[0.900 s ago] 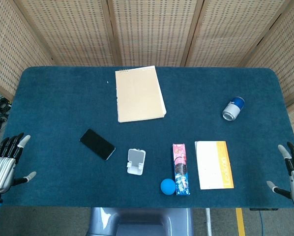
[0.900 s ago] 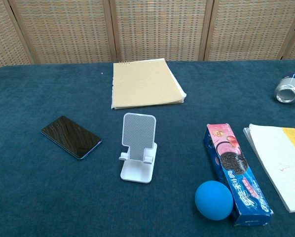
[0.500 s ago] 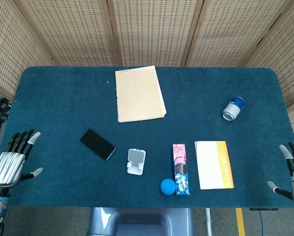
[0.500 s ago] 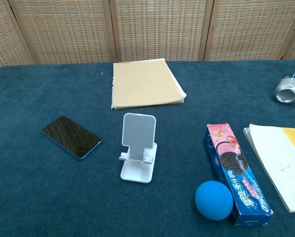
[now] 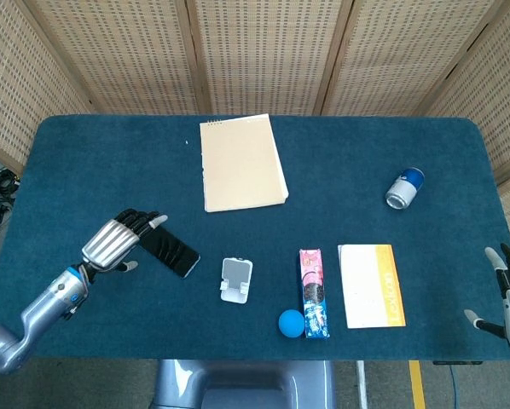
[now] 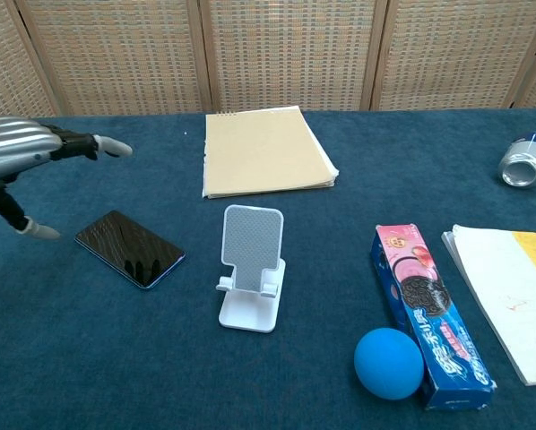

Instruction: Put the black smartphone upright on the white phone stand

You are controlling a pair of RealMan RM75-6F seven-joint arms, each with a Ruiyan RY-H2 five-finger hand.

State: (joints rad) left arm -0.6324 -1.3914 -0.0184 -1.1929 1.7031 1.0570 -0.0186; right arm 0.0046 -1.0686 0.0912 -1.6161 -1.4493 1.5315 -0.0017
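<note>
Blue felt surface (image 5: 84, 162): left hand (image 5: 118, 241), fingers (image 5: 144, 221) spread wide, hovers beside the black smartphone (image 5: 171, 252), ready to grasp.

The yellow book (image 5: 372, 285) has a word down its edge that looks like "Lexiyan". The writing on the cookie box (image 6: 430, 312) is too small to read.

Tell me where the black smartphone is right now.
The black smartphone lies flat on the table's left side, just left of the white phone stand, with the left hand open above its outer end.
</note>
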